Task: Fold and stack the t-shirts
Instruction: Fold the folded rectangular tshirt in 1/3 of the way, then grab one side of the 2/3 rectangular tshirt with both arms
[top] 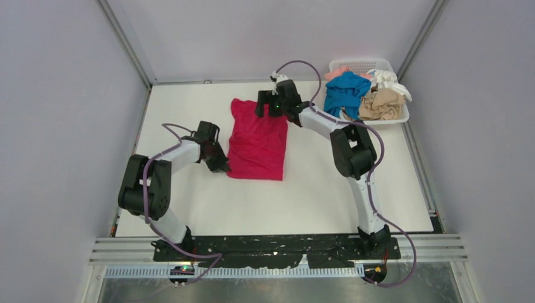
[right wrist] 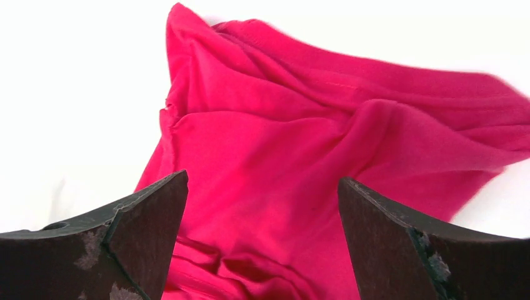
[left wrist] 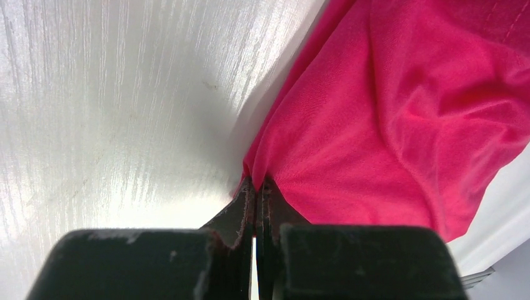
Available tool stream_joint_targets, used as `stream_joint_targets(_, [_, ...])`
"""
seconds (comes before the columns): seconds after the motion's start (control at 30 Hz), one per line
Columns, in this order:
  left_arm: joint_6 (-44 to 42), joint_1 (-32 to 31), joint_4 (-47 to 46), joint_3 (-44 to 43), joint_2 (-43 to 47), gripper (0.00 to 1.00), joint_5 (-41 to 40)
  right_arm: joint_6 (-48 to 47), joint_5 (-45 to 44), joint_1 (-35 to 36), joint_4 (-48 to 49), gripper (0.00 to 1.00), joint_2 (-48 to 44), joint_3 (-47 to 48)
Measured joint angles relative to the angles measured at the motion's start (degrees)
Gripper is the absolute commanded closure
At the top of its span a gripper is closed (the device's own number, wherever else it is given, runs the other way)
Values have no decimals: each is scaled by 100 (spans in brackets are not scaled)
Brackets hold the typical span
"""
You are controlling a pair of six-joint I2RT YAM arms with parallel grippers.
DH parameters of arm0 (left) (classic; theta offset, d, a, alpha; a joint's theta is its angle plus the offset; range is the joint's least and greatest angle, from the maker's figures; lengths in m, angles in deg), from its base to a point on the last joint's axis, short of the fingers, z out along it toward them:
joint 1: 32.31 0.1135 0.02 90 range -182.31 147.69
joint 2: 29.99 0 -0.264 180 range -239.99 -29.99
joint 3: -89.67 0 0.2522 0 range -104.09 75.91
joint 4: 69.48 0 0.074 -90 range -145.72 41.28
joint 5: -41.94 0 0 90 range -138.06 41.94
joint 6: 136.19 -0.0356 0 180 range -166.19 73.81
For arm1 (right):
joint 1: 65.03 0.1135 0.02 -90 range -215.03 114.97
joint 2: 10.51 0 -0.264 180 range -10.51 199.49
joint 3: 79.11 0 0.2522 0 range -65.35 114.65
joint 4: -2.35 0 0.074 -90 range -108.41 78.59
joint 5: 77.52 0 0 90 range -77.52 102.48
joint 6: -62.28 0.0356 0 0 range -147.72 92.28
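Observation:
A bright magenta-red t-shirt point(top: 257, 142) lies on the white table, spread out in a broad, wrinkled rectangle. My left gripper point(top: 221, 165) is shut on the shirt's near left corner; the left wrist view shows the cloth point(left wrist: 387, 119) pinched between the closed fingers. My right gripper point(top: 266, 105) is open and hovers over the shirt's far end; the right wrist view shows wrinkled cloth point(right wrist: 294, 181) between the spread fingers. Blue point(top: 344, 91), tan point(top: 380, 104), white point(top: 388, 79) and peach-pink point(top: 336, 72) t-shirts lie crumpled in the basket.
A white plastic lattice basket point(top: 361, 64) stands at the table's far right corner. Grey walls close in the table on three sides. A black rail point(top: 277, 249) with the arm bases runs along the near edge.

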Motion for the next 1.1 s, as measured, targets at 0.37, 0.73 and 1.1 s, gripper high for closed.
stream_joint_targets(0.37, [-227, 0, 146, 15, 70, 100, -81, -935, 581, -11, 584, 5, -1388, -1947])
stream_joint_targets(0.73, [-225, 0, 81, 247, 256, 100, -9, -1132, 433, 828, 162, 1, -4006, -4951])
stream_joint_targets(1.1, [-229, 0, 90, 356, 369, 100, -35, -540, 844, 1349, 192, 32, -3633, -5490])
